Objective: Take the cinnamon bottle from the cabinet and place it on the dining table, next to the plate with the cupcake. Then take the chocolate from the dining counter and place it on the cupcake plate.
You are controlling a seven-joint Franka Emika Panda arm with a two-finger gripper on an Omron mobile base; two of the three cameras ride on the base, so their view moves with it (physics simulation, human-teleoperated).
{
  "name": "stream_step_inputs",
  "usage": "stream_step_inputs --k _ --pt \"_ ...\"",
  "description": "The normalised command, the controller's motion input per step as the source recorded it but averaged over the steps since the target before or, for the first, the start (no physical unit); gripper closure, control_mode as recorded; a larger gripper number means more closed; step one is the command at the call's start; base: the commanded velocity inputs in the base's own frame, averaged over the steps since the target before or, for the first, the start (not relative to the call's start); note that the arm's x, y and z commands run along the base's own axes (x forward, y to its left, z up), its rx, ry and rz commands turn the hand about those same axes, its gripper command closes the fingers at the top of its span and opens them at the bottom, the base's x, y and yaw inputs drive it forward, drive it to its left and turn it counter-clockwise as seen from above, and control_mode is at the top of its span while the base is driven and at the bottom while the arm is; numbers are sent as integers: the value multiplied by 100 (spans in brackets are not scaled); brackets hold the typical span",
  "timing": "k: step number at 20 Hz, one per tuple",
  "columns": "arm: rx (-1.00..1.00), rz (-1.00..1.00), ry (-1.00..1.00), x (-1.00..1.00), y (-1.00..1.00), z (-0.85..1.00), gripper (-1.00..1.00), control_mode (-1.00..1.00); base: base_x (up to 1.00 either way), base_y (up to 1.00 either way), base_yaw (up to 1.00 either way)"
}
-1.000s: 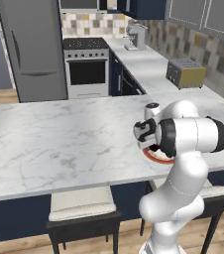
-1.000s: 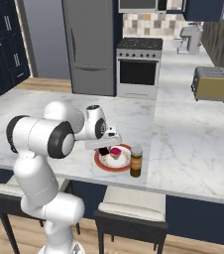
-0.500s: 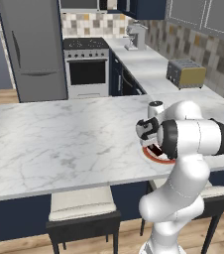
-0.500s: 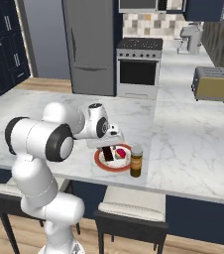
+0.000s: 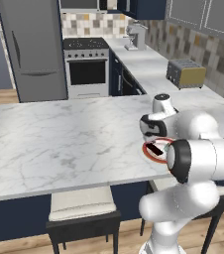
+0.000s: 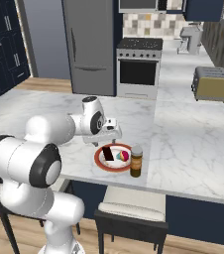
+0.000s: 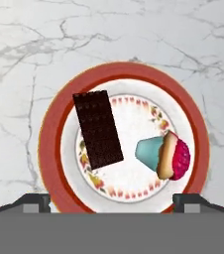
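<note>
Chocolate (image 7: 98, 130) flat on plate (image 7: 52, 149), long axis toward rim.

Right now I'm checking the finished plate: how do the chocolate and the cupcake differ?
The chocolate is a flat, dark brown rectangle lying on the plate; the cupcake is rounded, pink-frosted with a pale blue base, and tipped on its side. The chocolate is longer than the cupcake. Both rest inside the red rim, apart.

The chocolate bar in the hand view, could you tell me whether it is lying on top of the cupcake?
No, the chocolate bar lies flat on the plate beside the cupcake, with bare plate between them.
</note>
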Motion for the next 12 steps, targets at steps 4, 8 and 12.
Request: stream_step_inputs --k 4,8,12 --pt "-3 0 -8 -51 27 82 -100 -100 0 0 0" --pt "-2 0 -6 -63 35 76 -100 -100 0 0 0" --pt "-5 0 -3 -62 70 74 -100 -100 0 0 0"
